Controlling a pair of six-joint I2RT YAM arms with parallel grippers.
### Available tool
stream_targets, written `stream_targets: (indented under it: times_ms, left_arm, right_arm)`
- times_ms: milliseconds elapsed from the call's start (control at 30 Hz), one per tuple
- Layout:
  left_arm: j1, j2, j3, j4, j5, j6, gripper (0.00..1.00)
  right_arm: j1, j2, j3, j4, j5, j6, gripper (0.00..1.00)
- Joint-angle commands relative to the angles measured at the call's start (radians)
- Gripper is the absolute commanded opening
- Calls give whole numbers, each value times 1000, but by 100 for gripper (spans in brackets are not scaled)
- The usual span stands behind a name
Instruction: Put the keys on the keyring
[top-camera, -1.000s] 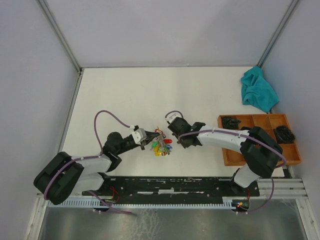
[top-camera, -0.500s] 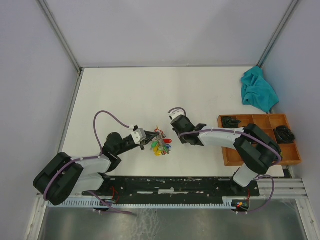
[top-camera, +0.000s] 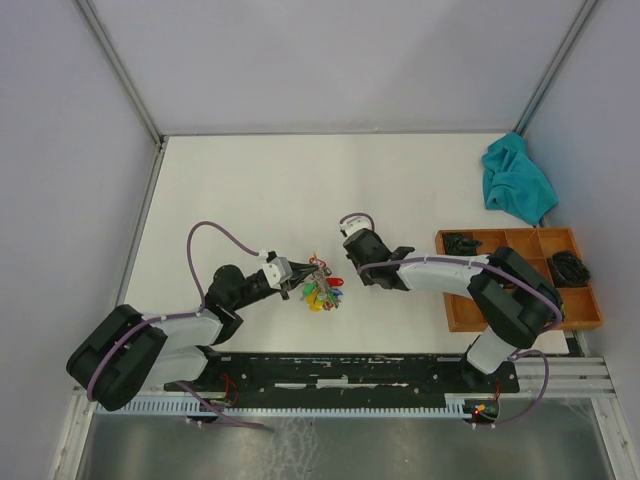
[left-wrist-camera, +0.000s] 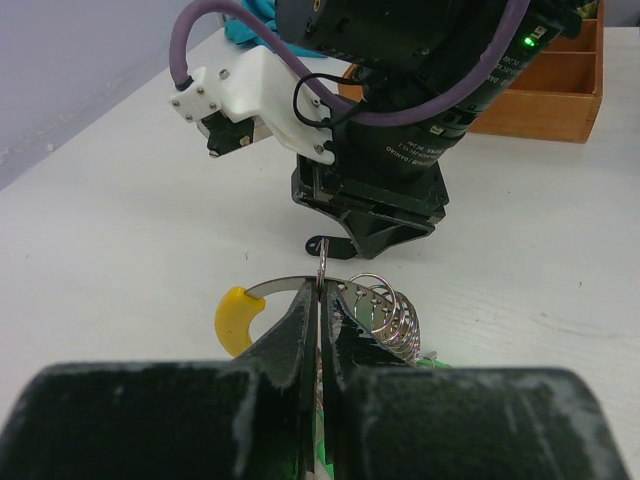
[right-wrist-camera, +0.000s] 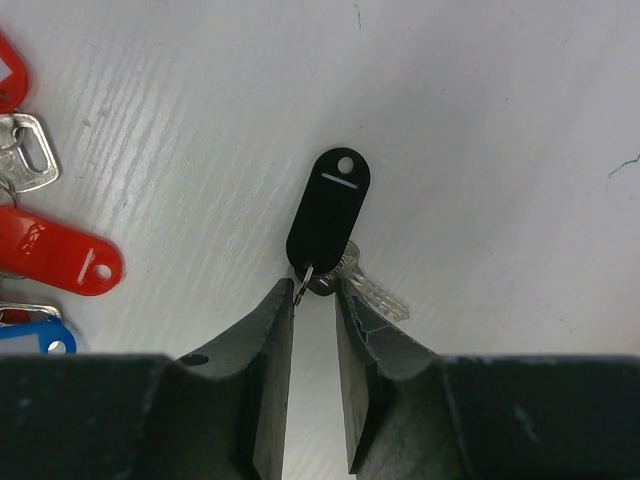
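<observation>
We see the left hand (left-wrist-camera: 319, 300) clenched tight on the keyring (top-camera: 320, 284). Its two matte black fingers press flat together, and the thin silvery wire of the ring stands upright in the pinch. A smooth yellow tag (left-wrist-camera: 237, 317) curls out to the left of those fingers, and a springy cluster of small steel loops (left-wrist-camera: 386, 312) fans out to the right. The bunch sits between the two arms, toward the near side of the white counter (top-camera: 300, 190).

Just beyond it, the right hand (right-wrist-camera: 312, 288) points down at the black key (right-wrist-camera: 327, 213). That key lies flat on the faintly grained counter. It has a glossy oval plastic tag with a round hole and a short slot at its far end, and a small pale metal blade pokes out beneath. The right hand's fingers are a sliver apart and grasp nothing. Their tips flank the tag's near end, where a tiny wire loop touches the left tip. Off to the left in that wrist view lie a long glossy red tag (right-wrist-camera: 62, 263), a blue tag (right-wrist-camera: 30, 340) and a flat silver key (right-wrist-camera: 25, 160). A wooden tray (top-camera: 448, 290) and a crumpled teal cloth (top-camera: 517, 185) sit well apart on the right.
</observation>
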Motion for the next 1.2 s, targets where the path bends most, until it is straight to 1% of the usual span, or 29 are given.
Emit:
stream_targets:
  times_ms: [0, 100, 233, 433, 700, 1167]
  left_arm:
    - [-5, -10, 5, 82, -11, -21, 3]
    - [-5, -6, 7, 81, -7, -21, 3]
    - [-4, -4, 8, 82, -5, -22, 3]
    - [-5, -3, 10, 80, -1, -23, 3]
    - [-5, -3, 11, 77, 0, -24, 3]
    - [-4, -8, 11, 73, 2, -24, 3]
  right_arm:
    - [-9, -6, 16, 38, 18, 31, 31]
    - [-13, -1, 22, 34, 15, 54, 32]
    - [-14, -2, 25, 42, 3, 92, 37]
    - [-18, 2, 29, 43, 10, 134, 37]
    - [-20, 2, 25, 55, 25, 174, 34]
    - [-29, -11, 9, 46, 71, 190, 23]
